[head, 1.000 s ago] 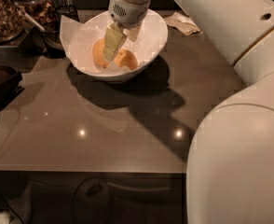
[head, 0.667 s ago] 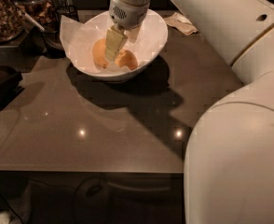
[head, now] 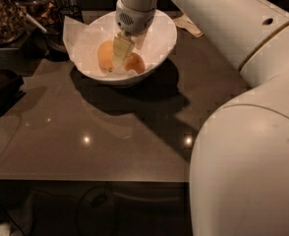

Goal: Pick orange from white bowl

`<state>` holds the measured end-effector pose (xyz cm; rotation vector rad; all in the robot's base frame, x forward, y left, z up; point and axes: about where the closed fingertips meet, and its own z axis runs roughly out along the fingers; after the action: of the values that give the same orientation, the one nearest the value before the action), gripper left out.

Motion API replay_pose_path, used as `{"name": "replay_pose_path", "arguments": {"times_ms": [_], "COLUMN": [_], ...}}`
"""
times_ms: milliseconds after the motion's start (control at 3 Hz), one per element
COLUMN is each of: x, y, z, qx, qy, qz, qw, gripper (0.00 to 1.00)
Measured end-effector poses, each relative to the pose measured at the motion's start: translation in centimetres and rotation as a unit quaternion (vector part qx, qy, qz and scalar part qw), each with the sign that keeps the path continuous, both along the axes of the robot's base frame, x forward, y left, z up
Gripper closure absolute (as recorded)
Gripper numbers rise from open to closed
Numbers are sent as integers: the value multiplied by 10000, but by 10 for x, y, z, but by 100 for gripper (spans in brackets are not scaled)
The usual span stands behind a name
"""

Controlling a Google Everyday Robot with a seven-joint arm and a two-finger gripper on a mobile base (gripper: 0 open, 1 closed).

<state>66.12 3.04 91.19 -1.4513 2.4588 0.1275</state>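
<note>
The white bowl (head: 157, 21), lined with crumpled white paper, stands at the back of the dark table. Two fruits lie in it. The orange (head: 136, 63) is the deeper-coloured round one on the right. A paler, taller yellow-orange fruit (head: 104, 54) lies to its left. My gripper (head: 121, 53) reaches down into the bowl from above and sits between the two fruits, close against the orange's left side. It hides part of both fruits.
My white arm (head: 243, 132) fills the right side of the view. Dark containers with brownish contents (head: 16, 9) stand at the back left beside the bowl. A pale crumpled item (head: 188, 26) lies behind the bowl on the right. The table's front edge (head: 85, 181) runs across the bottom.
</note>
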Motion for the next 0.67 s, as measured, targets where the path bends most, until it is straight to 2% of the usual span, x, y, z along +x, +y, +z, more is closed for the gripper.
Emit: {"name": "replay_pose_path", "arguments": {"times_ms": [667], "x": [6], "y": [-3], "z": [-23], "qx": [-150], "qy": [68], "qz": [119], "qw": [9998], "gripper": [42]}}
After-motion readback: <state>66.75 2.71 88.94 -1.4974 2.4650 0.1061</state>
